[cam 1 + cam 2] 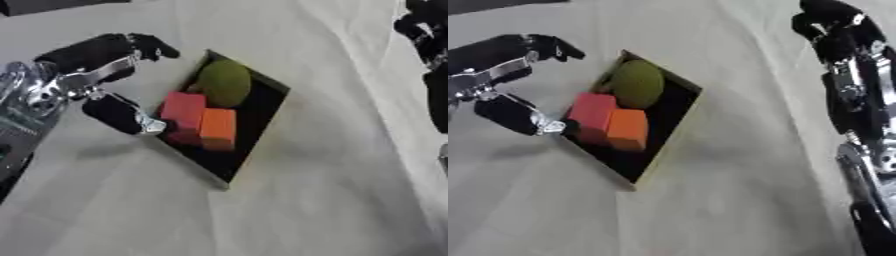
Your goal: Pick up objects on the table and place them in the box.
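Observation:
A shallow black box [254,135] lies askew in the middle of the white cloth. Inside it sit a green round object [225,82], a red block [183,112] and an orange block [218,129], close together. My left hand [96,55] hovers just left of the box with its fingers relaxed and apart, its thumb [122,114] reaching to the box's near-left edge beside the red block. It holds nothing. My right hand [833,25] is at the upper right, away from the box, fingers curled on nothing.
The white cloth [332,200] covers the whole table, with folds running toward the lower right. My right forearm [868,150] runs down the right edge.

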`<state>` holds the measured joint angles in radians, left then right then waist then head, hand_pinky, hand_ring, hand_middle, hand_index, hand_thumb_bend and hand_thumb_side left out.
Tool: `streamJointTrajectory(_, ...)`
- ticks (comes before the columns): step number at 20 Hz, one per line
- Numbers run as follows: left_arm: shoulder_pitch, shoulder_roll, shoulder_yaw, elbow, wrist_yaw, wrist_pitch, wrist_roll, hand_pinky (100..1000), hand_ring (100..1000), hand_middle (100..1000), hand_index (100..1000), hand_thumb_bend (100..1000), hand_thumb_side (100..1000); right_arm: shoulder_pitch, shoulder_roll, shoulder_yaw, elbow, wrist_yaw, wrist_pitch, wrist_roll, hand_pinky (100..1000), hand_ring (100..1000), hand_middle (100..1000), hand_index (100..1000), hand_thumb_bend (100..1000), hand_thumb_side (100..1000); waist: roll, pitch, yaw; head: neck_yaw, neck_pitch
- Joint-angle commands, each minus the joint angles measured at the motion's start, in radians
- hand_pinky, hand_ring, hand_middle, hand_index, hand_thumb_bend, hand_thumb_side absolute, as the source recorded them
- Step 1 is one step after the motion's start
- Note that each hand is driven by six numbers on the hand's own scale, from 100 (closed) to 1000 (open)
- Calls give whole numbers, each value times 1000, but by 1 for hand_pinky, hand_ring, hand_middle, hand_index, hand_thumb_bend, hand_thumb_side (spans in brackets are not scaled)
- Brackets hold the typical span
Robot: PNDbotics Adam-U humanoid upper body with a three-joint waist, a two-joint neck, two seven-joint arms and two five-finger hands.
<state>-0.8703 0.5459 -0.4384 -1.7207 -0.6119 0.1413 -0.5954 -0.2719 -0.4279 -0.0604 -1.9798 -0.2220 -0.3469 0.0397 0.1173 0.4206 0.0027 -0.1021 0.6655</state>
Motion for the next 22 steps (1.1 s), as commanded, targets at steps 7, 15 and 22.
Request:
streamJointTrajectory(7, 20, 58, 159, -239, 169, 68, 201, 858, 812, 791, 890, 122, 507, 1, -19, -14, -20, 1, -14, -8, 892, 949, 684, 812, 100, 632, -16, -15, 10, -15, 20)
streamJointTrajectory(15, 71, 113, 334, -279, 576, -51, 622, 843, 790, 768, 852, 100, 565, 5, -46, -32, -20, -16, -52, -39, 887, 938, 685, 810, 100, 624, -40, -52, 34, -16, 39)
streamJointTrajectory(22, 186, 121, 415, -279, 776, -249, 836, 828, 781, 757, 846, 100, 571, 18, -50, -61, -20, -31, -105, -83, 885, 927, 687, 807, 100, 620, -98, -83, 60, -5, 50)
